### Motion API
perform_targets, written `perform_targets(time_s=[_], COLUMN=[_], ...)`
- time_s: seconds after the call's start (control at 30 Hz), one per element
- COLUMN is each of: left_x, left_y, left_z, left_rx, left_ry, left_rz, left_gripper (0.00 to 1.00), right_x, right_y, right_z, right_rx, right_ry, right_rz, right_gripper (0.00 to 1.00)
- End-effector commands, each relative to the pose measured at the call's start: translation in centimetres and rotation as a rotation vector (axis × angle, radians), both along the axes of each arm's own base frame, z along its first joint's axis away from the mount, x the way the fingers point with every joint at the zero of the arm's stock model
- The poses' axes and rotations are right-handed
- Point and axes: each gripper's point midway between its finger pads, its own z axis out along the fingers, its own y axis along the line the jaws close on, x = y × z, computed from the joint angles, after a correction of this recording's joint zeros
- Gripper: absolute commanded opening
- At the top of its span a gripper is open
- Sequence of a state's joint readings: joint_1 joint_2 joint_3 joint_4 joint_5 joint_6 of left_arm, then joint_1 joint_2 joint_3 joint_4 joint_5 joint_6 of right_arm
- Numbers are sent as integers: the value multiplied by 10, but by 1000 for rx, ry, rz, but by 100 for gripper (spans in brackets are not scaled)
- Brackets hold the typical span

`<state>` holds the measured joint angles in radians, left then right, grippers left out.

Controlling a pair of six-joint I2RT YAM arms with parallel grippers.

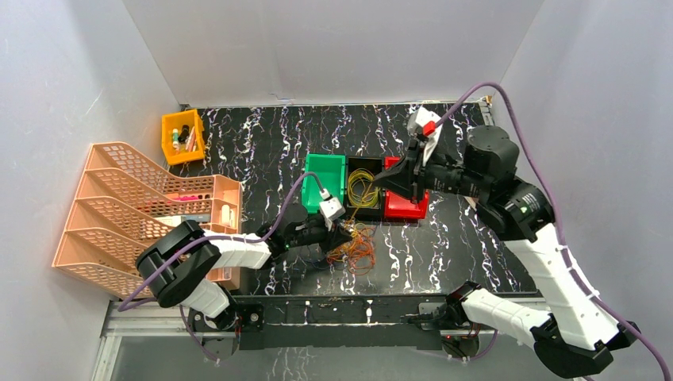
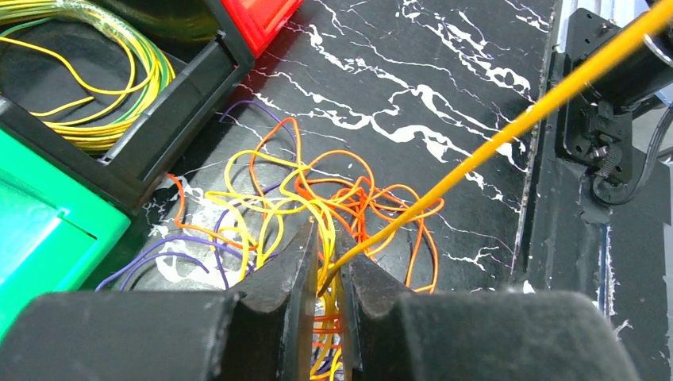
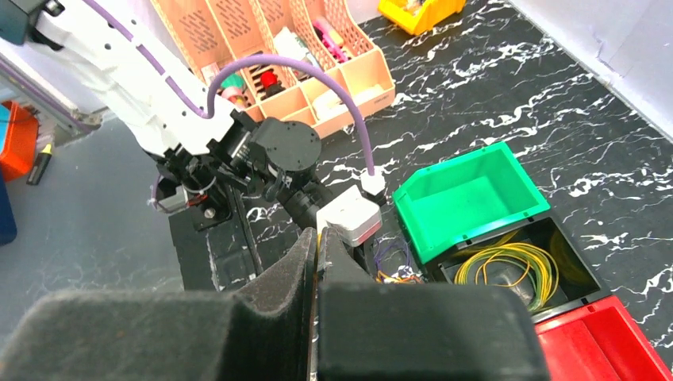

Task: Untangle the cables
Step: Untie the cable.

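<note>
Just before the bins (image 1: pixel 325 158) on the desk (image 1: pixel 444 238), the cables (image 2: pixel 317 194) lie tangled under the left fingers (image 2: pixel 327 266), which pinch yellow strands; one runs taut up-right. The right fingers (image 3: pixel 316 246) hang farther off, pressed shut.

Four bins (image 1: pixel 325 178), two cable bunches (image 1: pixel 353 248), one rack (image 1: pixel 103 206)

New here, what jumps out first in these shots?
The tangle of cables, orange, yellow and purple, lies on the black marbled table just in front of the black bin. The left gripper is shut on strands at its near edge. One yellow strand runs taut from those jaws toward the upper right of the left wrist view.
</note>
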<state>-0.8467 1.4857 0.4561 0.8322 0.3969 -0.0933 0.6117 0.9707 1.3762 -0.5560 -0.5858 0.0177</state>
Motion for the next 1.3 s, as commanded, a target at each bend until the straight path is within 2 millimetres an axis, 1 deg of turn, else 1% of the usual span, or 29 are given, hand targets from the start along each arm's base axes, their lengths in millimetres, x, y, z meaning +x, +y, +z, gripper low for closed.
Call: perform_targets(time_s=[0.0, 0.1, 0.3, 0.43, 0.5, 0.57, 0.67, 0.73, 0.77, 0.83, 0.93, 1.0, 1.07, 1.27], left_x=[-5, -7, -10, -13, -15, -18, -25, -30, -31, -30, -29, -30, -33, -32], left_y=[7, 10, 14, 15, 16, 16, 17, 17, 17, 20, 24, 25, 24, 27], left_z=[-17, -24, -33, -36, -39, -38, -33, -28, -26, -27, -32, -37, -41, -48], left_rx=[29, 44, 64, 73, 78, 77, 67, 53, 50, 55, 71, 80, 86, 103], left_ry=[23, 37, 51, 58, 60, 54, 36, 20, 12, 5, 9, 23, 42, 68], left_rz=[16, 23, 34, 33, 28, 19, -9, -34, -41, -26, -11, -11, -18, 7], left_gripper=[12, 12, 12, 13, 16, 21, 27, 36, 38, 38, 36, 36, 36, 39], right_x=[-8, -7, -5, -2, 2, 10, 24, 28, 30, 31, 32, 33, 34, 34], right_y=[-13, -20, -34, -41, -42, -42, -39, -37, -37, -37, -42, -47, -56, -88], right_z=[66, 87, 129, 151, 156, 153, 138, 126, 121, 114, 114, 121, 134, 185], right_rx=[121, 159, 248, 289, 291, 276, 235, 216, 210, 205, 208, 217, 233, 327], right_ry=[-141, -187, -277, -321, -332, -327, -297, -275, -263, -252, -256, -276, -310, -445], right_rz=[-53, -95, -185, -232, -251, -278, -311, -319, -321, -330, -354, -381, -424, -573], right_gripper=[0, 0, 0, 0, 0, 0, 0, 0, 0, 0, 0, 0, 0, 0])
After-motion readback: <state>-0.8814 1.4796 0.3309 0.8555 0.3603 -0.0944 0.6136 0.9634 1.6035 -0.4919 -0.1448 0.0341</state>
